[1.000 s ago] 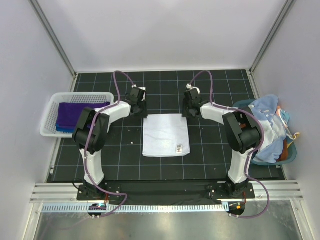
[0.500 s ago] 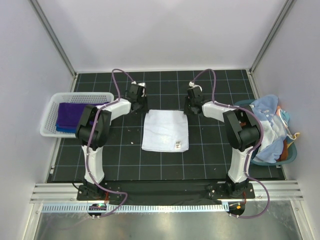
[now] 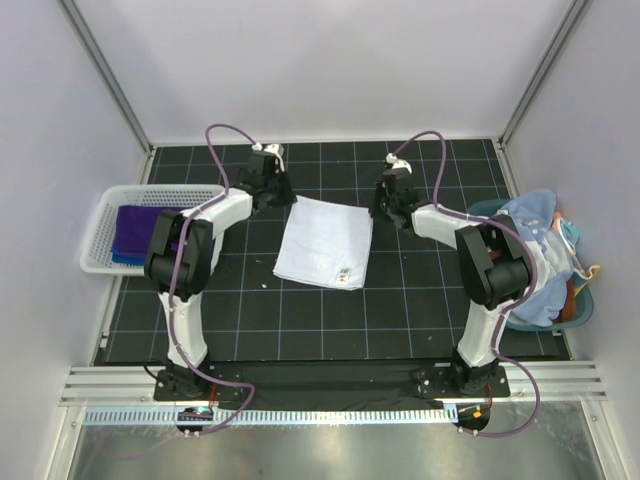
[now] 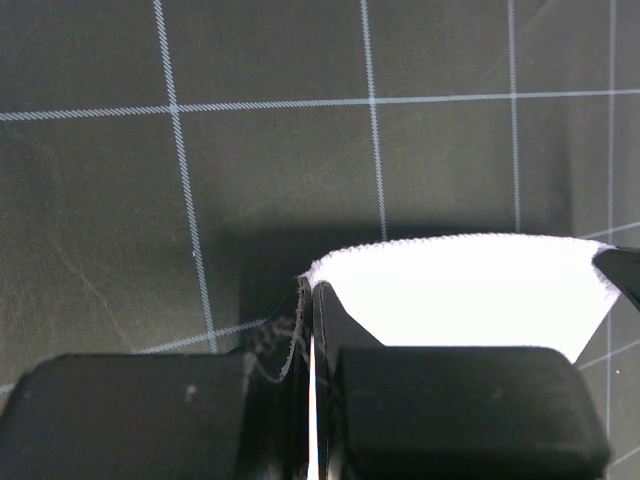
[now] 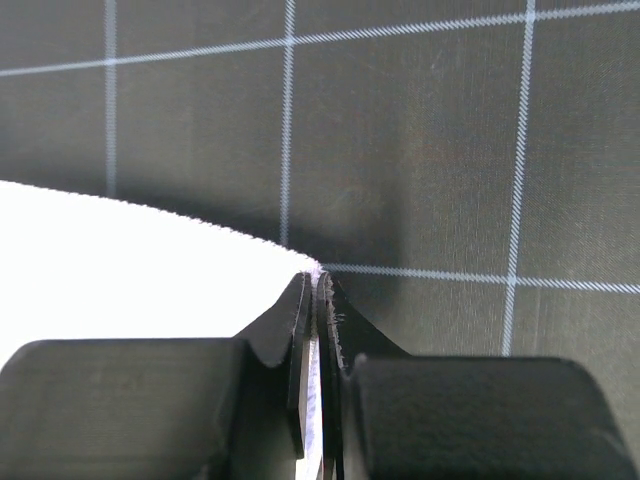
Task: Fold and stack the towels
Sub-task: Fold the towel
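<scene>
We saw the white towel (image 3: pixel 323 241) spread flat on the black gridded tabletop (image 3: pixel 420 300) between the two arms, held at its two far corners. The left claw (image 4: pixel 308 300) was pressed together on the far left corner, a thin white edge of cloth showing between its fingers in the left wrist view, and the right claw (image 5: pixel 316 285) was clamped the same way on the far right corner. Compared with a second earlier, both claws had reached farther from the arm bases toward the back of the tabletop, and the towel had gone with them: its far edge lay higher in the overhead view, and its near edge had moved up to about the next grid line. The cloth had also turned; before, it sat square to the grid, and now its left side slanted so that the near left corner lay farther left than the far left one, with the near edge sloping down to the right. The small label (image 3: pixel 343 272) near the near right corner had shifted up and left with the cloth. The purple towel (image 3: pixel 140 225) sat folded in the white basket (image 3: pixel 105 235) at the left, on top of the blue towel (image 3: pixel 125 258), of which only an edge showed; these had not moved. The bin (image 3: pixel 585 300) of mixed cloth at the right was likewise unchanged
</scene>
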